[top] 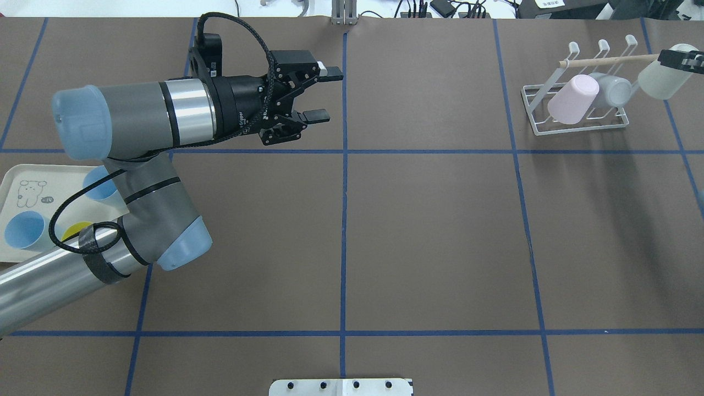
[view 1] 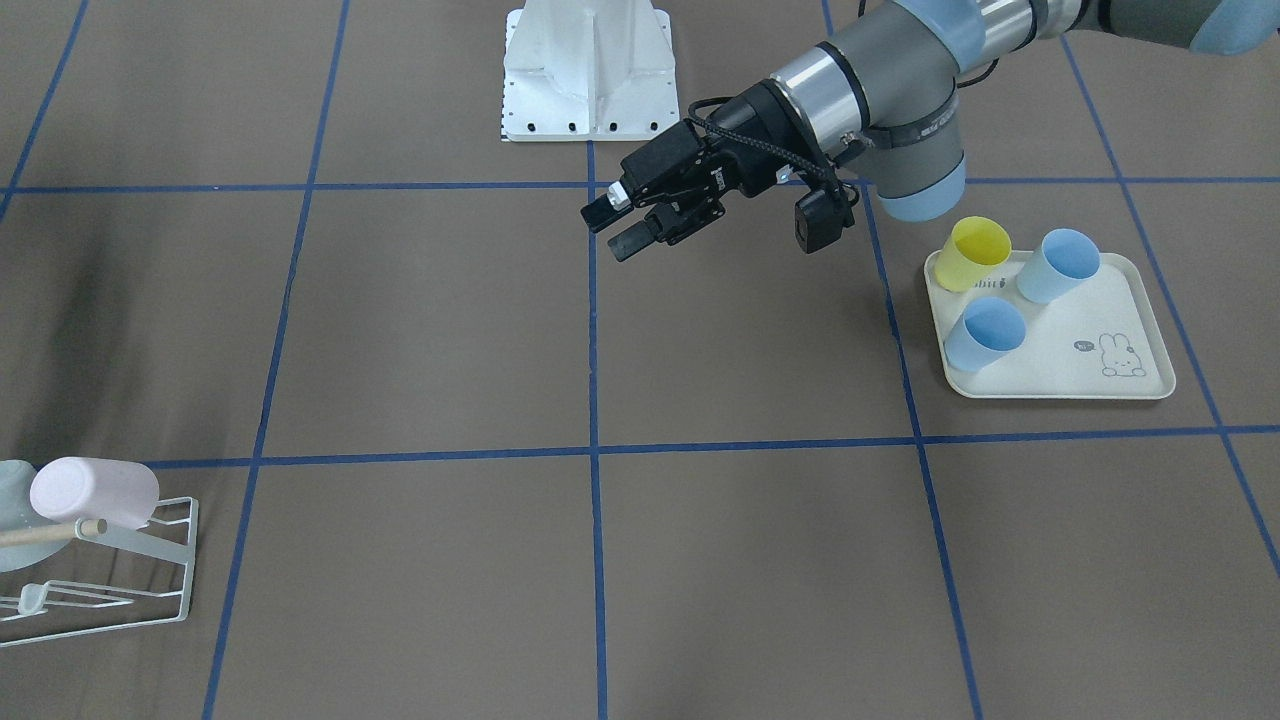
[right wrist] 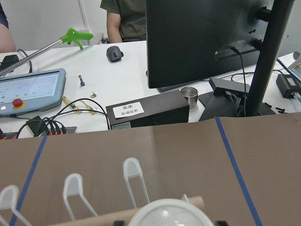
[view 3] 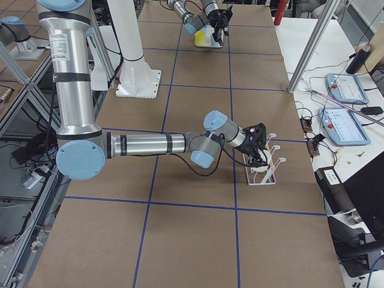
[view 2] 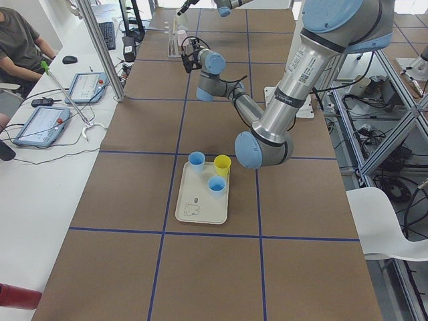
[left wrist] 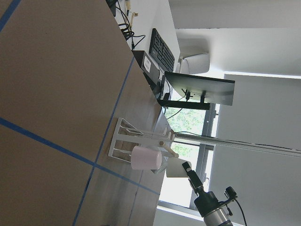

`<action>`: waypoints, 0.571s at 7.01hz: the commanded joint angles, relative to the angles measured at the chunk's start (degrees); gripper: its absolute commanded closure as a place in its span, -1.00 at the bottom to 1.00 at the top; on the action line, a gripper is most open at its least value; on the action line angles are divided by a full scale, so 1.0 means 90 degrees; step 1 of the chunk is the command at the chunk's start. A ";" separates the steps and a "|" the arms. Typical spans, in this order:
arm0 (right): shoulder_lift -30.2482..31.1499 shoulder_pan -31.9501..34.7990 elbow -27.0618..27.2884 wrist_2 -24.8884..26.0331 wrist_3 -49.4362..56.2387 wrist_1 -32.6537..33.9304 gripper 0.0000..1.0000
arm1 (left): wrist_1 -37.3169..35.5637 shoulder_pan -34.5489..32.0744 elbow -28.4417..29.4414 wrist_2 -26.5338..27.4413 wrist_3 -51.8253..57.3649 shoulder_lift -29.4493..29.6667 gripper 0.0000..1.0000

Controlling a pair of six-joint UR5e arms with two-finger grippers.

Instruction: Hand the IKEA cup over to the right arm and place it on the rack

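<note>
My left arm (top: pixel 137 115) looms closest, its left gripper (top: pixel 325 94) spread wide and empty; far off, the right gripper (top: pixel 681 60) clamps the pale cup (top: pixel 660 82) beside the rack (top: pixel 573 49).

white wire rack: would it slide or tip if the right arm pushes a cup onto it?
Likely slides: the rack is thin wire, looks light, and no clamp shows. Tipping seems less likely, since its base is broad and the pink cup and grey cup load it. Seat the pale cup held by the right gripper gently.
</note>
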State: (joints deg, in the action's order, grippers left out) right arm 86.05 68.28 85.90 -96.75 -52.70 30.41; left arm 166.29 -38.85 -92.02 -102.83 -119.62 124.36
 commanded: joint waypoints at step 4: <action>-0.0235 -0.0077 -0.0480 0.0008 -0.0013 -0.0485 -1.00 | 0.0000 0.0000 0.0009 0.0000 0.0000 0.0000 -0.65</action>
State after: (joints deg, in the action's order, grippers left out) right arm 84.23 67.61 83.12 -96.70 -52.73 28.73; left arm 166.29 -38.86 -91.94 -102.83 -119.62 124.36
